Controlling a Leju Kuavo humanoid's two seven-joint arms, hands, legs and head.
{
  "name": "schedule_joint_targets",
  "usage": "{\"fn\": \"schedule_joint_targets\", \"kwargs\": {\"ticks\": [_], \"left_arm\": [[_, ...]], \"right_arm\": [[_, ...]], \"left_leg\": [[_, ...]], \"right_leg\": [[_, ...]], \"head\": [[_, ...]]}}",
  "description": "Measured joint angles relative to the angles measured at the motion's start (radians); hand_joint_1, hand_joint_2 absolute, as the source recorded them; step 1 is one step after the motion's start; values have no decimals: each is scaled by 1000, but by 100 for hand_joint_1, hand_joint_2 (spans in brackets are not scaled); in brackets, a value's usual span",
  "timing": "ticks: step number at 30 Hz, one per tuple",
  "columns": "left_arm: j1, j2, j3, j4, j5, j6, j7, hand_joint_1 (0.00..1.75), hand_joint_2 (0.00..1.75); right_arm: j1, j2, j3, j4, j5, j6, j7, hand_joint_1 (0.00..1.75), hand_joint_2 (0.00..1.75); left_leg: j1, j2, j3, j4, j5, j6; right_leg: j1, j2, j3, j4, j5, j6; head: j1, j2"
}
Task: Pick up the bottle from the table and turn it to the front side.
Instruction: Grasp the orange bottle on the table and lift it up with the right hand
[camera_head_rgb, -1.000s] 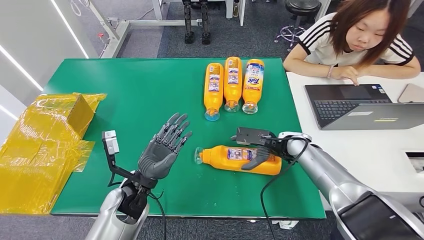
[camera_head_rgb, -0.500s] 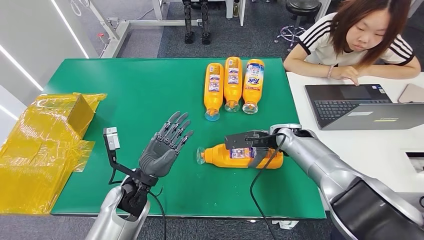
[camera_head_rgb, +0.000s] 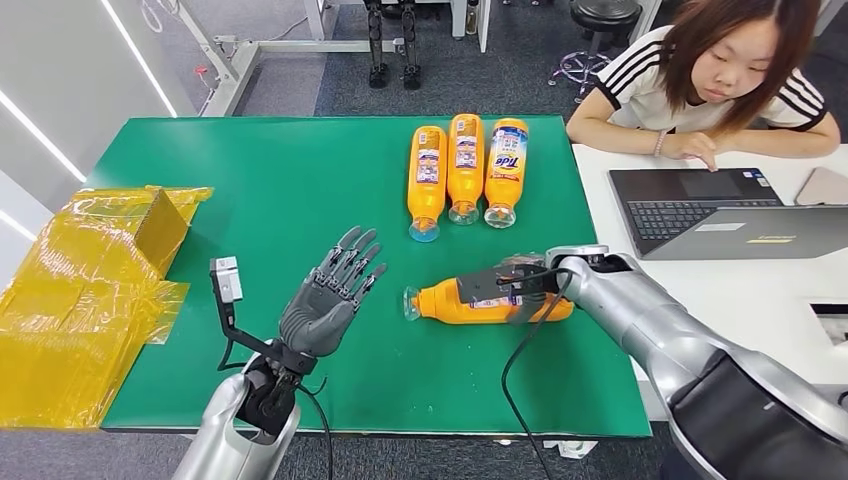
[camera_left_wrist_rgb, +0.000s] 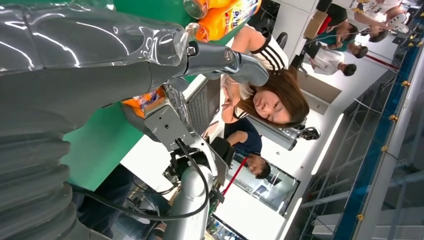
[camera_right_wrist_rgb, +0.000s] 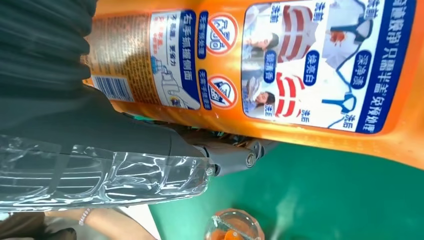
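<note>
- Head view: right robot hand (camera_head_rgb: 520, 290) grips the orange plastic detergent bottle with clear cap (camera_head_rgb: 480, 300), lying on its side on the green surface (camera_head_rgb: 280, 180), cap pointing toward the left robot hand (camera_head_rgb: 325, 300). Against the frames a second back, bottle has crept away from the near edge and rolled slightly; turn seems under way, front not yet up.
- Left robot hand raised, fingers spread wide, holding nothing.
- Three matching orange bottles (camera_head_rgb: 465, 170) lie side by side farther back; clear caps visible on them.
- Left wrist view: right arm over the bottle (camera_left_wrist_rgb: 145, 100), mostly hidden.
- Right wrist view: bottle's (camera_right_wrist_rgb: 300, 70) back label with pictograms faces camera; finger along its side.
</note>
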Motion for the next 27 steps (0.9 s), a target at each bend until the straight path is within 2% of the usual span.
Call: {"fn": "schedule_joint_targets", "kwargs": {"ticks": [4, 13, 17, 21, 27], "left_arm": [[0, 0, 0, 7, -2, 0, -8, 0, 175], [1, 0, 0, 17, -9, 0, -20, 0, 175], [3, 1, 0, 18, -24, 4, -39, 0, 175], [21, 5, 3, 17, -75, 37, -90, 0, 175], [50, 17, 22, 3, -159, 100, -158, 0, 175]], "right_arm": [[3, -13, 9, -11, 0, 3, -1, 174, 175], [9, -32, 22, -29, -3, -19, -14, 175, 175], [18, -43, 24, -41, -20, -59, -33, 175, 175], [58, -62, -4, -70, -117, -153, -111, 175, 175], [188, -102, -155, -176, -264, -225, -245, 175, 175]], "left_leg": [[0, 0, 0, 0, 0, 0], [0, 0, 0, 0, 0, 0], [0, 0, 0, 0, 0, 0], [0, 0, 0, 0, 0, 0], [0, 0, 0, 0, 0, 0]], "right_leg": [[0, 0, 0, 0, 0, 0], [0, 0, 0, 0, 0, 0], [0, 0, 0, 0, 0, 0], [0, 0, 0, 0, 0, 0], [0, 0, 0, 0, 0, 0]], "head": [[0, 0], [0, 0], [0, 0], [0, 0], [0, 0]]}}
